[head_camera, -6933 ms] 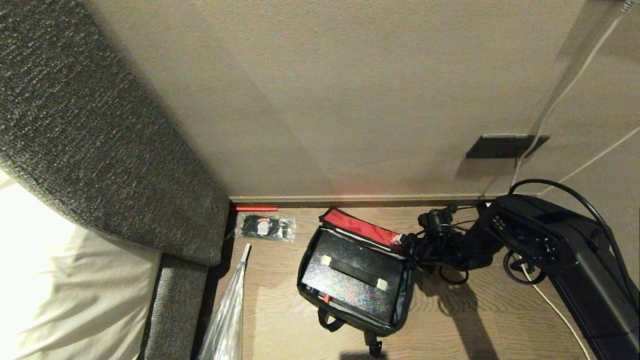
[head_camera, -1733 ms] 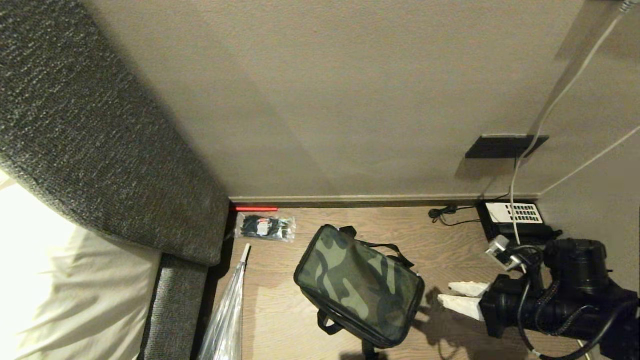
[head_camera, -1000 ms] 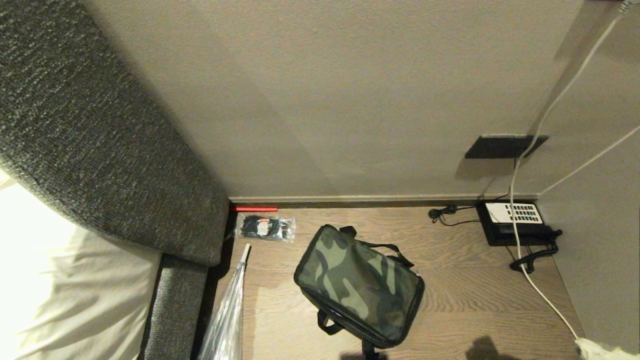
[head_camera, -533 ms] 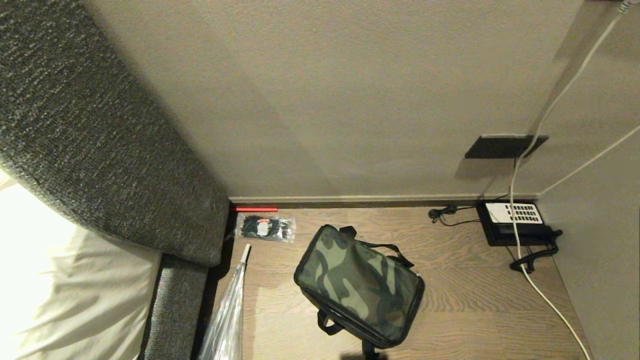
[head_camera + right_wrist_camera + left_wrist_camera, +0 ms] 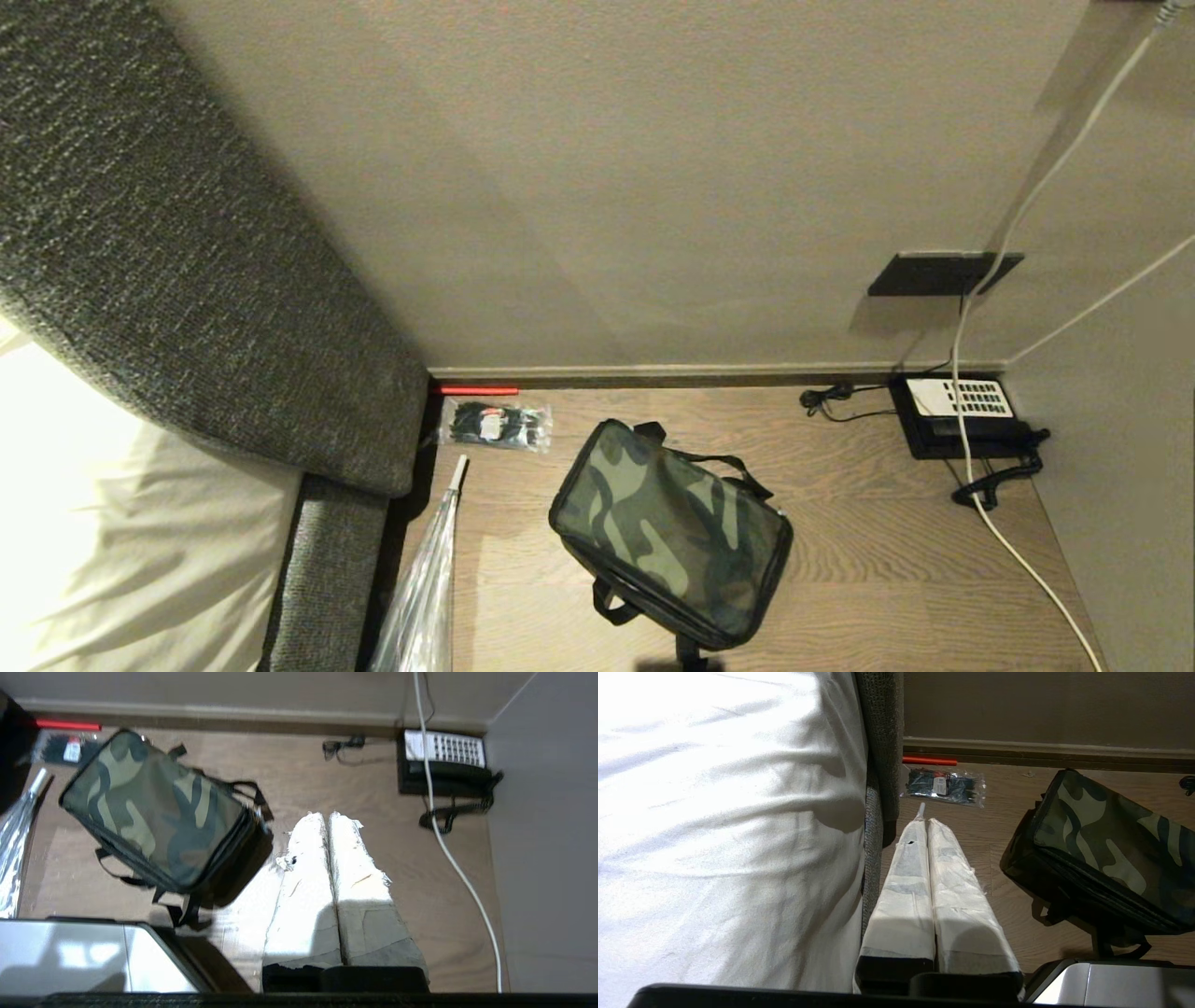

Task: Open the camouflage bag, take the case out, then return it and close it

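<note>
The camouflage bag (image 5: 670,530) lies closed on the wooden floor, lid down, its black strap handles hanging toward me. It also shows in the left wrist view (image 5: 1106,840) and the right wrist view (image 5: 154,812). The case is out of view. Neither arm appears in the head view. My left gripper (image 5: 925,822) hangs shut and empty beside the sofa, left of the bag. Right of the bag, my right gripper (image 5: 326,816) is shut and empty above bare floor, apart from it.
A grey sofa (image 5: 187,280) with a white cushion (image 5: 93,523) fills the left. A clear packet of black items (image 5: 495,425), a red strip (image 5: 478,390) and a wrapped umbrella (image 5: 425,588) lie near it. A black telephone (image 5: 962,415) and white cable (image 5: 1027,560) sit at the right wall.
The bag's lid, open with the case showing, is now shut. The right arm has drawn back from the bag, upward, and left the head view.
</note>
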`<state>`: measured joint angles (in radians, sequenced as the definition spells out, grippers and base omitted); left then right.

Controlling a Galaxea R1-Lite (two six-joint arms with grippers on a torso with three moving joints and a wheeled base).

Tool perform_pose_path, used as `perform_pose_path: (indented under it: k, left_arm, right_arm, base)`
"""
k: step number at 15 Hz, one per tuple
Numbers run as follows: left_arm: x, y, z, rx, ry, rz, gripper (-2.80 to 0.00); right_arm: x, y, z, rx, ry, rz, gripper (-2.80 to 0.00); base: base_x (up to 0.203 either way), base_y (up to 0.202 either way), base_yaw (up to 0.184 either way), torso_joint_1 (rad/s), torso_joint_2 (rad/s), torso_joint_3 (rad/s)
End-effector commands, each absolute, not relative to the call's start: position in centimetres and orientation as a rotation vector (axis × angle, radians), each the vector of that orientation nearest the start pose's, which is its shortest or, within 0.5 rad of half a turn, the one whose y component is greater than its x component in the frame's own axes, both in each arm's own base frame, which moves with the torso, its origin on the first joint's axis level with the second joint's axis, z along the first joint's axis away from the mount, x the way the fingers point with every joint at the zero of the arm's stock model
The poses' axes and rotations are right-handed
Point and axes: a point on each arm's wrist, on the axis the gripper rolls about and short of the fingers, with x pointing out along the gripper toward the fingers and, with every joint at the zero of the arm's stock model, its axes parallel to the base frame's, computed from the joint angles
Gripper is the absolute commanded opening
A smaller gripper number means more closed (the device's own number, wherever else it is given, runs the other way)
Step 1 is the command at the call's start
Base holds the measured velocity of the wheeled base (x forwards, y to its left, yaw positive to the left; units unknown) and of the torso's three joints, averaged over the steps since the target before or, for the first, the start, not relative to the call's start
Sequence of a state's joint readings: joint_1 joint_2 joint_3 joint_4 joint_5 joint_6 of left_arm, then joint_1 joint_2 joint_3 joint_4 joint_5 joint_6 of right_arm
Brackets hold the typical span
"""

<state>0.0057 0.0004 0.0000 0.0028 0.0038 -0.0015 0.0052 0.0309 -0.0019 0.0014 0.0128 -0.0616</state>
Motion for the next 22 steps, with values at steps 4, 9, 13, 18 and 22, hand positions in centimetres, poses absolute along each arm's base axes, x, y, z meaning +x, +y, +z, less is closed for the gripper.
perform_pose_path:
  k: [4,9,13,18,22]
  left_arm:
    - [-2.28,0.00,7.47,-0.002,0.003,0.011,-2.80]
    - [-2.28,0.00,7.47,-0.002,0.003,0.011,-2.80]
    - [-2.27,0.00,7.43,-0.006,0.004,0.011,-2.80]
    - [-2.28,0.00,7.48,-0.009,0.002,0.011,-2.80]
    - [-2.27,0.00,7.44,-0.016,0.003,0.012,-2.80]
  right_arm:
    - [-2.32,0.02,7.57,-0.057,-0.003,0.014,-2.80]
    - [-2.32,0.02,7.57,-0.057,-0.004,0.014,-2.80]
    - [-2.32,0.02,7.57,-0.057,-0.003,0.014,-2.80]
    - [-2.32,0.02,7.57,-0.057,-0.004,0.015,-2.80]
    - [-2.32,0.02,7.57,-0.057,-0.003,0.014,-2.80]
  base:
    - [0.000,0.000,0.000,0.000,0.00,0.000]
    - [0.000,0.000,0.000,0.000,0.00,0.000]
    - [0.000,0.000,0.000,0.000,0.00,0.000]
    - [0.000,0.000,0.000,0.000,0.00,0.000]
    - [0.000,0.000,0.000,0.001,0.00,0.134]
